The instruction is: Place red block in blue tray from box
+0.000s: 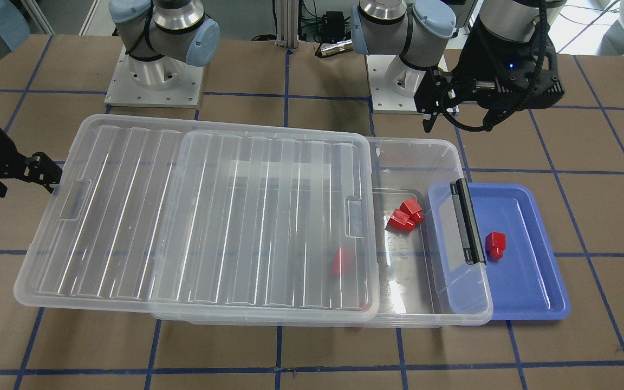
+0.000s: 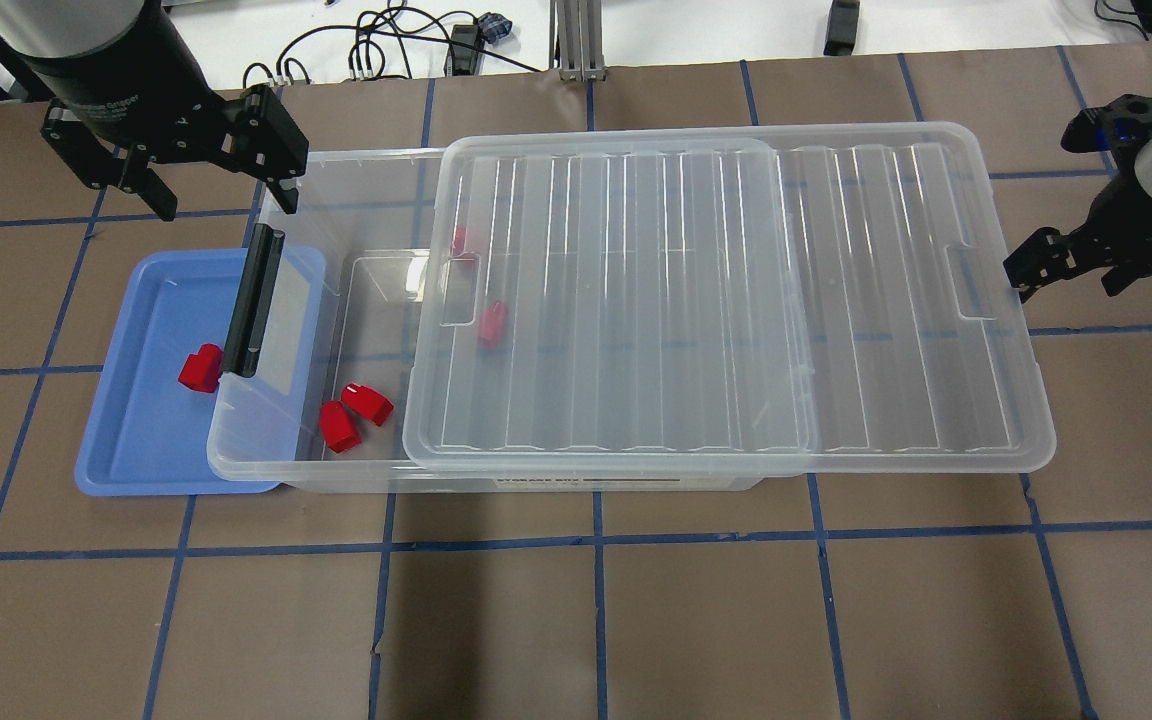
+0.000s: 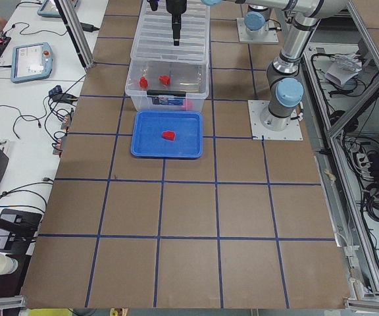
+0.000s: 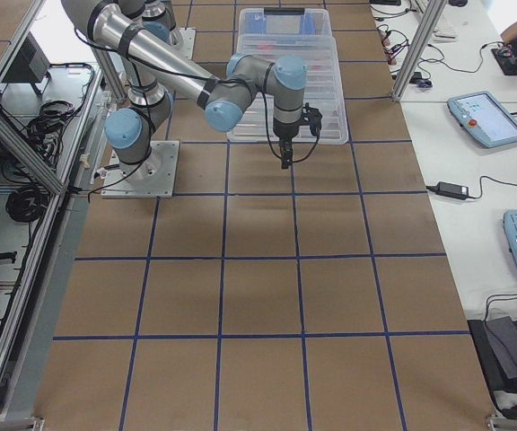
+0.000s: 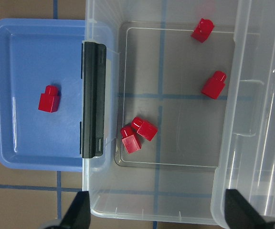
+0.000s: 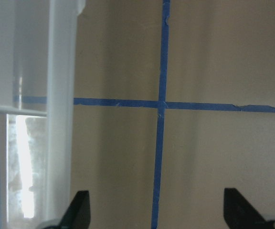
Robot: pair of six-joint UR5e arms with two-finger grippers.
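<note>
Overhead exterior view has the blue tray [image 2: 141, 430] lying at the 9 o'clock end of the box [image 2: 376, 300], whose end lip and black latch handle [image 2: 254, 300] overhang the tray's 3 o'clock edge. One red block [image 2: 198, 368] lies on the tray floor, just at 9 o'clock of the handle and partly hidden by it from this angle; the left wrist view shows it whole, lying apart from the tray's rim. The ribbed lid [image 2: 736, 300] sits offset toward 3 o'clock, overhanging that end of the box and leaving the 9 o'clock end uncovered. In the uncovered part two more red blocks [image 2: 351, 415] lie touching near the 6 o'clock wall, and two others [image 2: 491, 322] show dimly through the lid. The left gripper [image 2: 224, 200] hovers at 12 o'clock of the handle, spread wide and holding nothing. The right gripper [image 2: 1064, 282] is just at 3 o'clock of the lid's edge, likewise spread wide and empty; whether it touches the lid cannot be told
</note>
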